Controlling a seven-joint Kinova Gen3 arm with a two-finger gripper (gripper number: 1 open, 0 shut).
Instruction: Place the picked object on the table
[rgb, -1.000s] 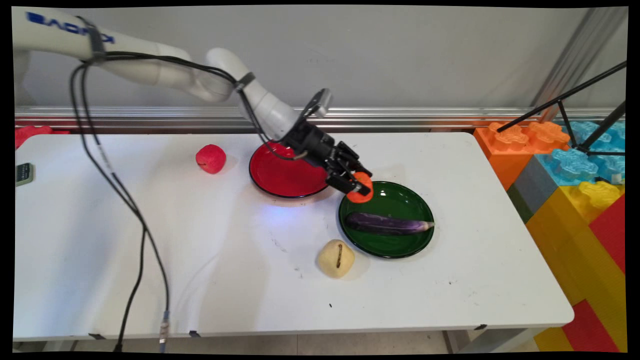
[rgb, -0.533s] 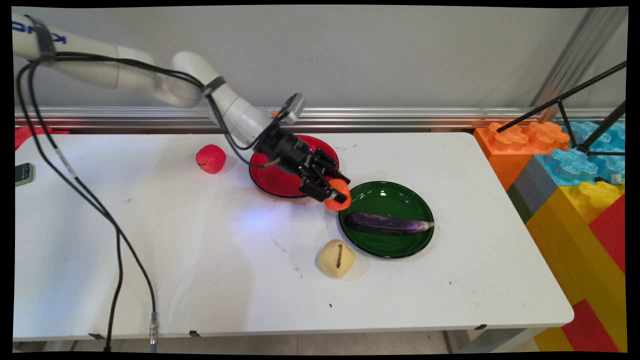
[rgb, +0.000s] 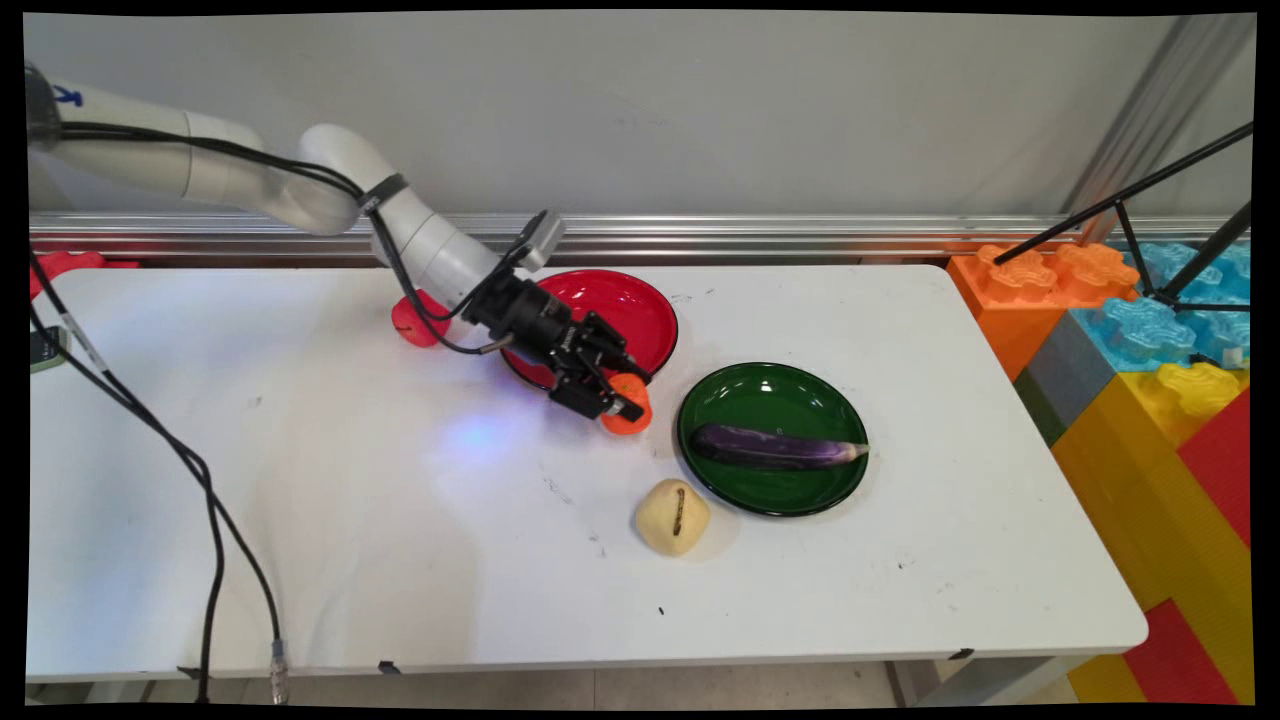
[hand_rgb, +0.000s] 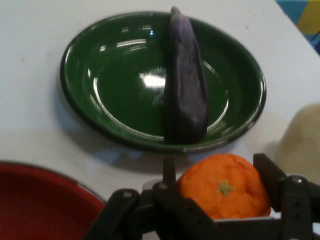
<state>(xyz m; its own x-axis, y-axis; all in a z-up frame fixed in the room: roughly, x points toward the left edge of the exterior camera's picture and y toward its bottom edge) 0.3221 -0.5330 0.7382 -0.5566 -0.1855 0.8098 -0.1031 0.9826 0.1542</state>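
My gripper (rgb: 612, 400) is shut on an orange fruit (rgb: 630, 414), which shows large between the fingers in the hand view, the orange (hand_rgb: 223, 186). It hangs just off the near right rim of the red plate (rgb: 620, 305), over the white table between that plate and the green plate (rgb: 775, 400). A purple eggplant (rgb: 775, 448) lies across the green plate, also seen in the hand view as the eggplant (hand_rgb: 185, 85) on the green plate (hand_rgb: 115, 90). The red plate's rim (hand_rgb: 40, 200) sits at the hand view's lower left.
A beige potato-like piece (rgb: 672, 516) lies on the table just left of the green plate's near side. A red apple (rgb: 415, 318) sits partly behind the arm at the left. Large coloured blocks (rgb: 1150, 330) stand off the table's right end.
The gripper has carried the orange leftwards, from over the green plate's far left rim to the gap beside the red plate. The arm has drawn back to the left and now partly covers the apple.
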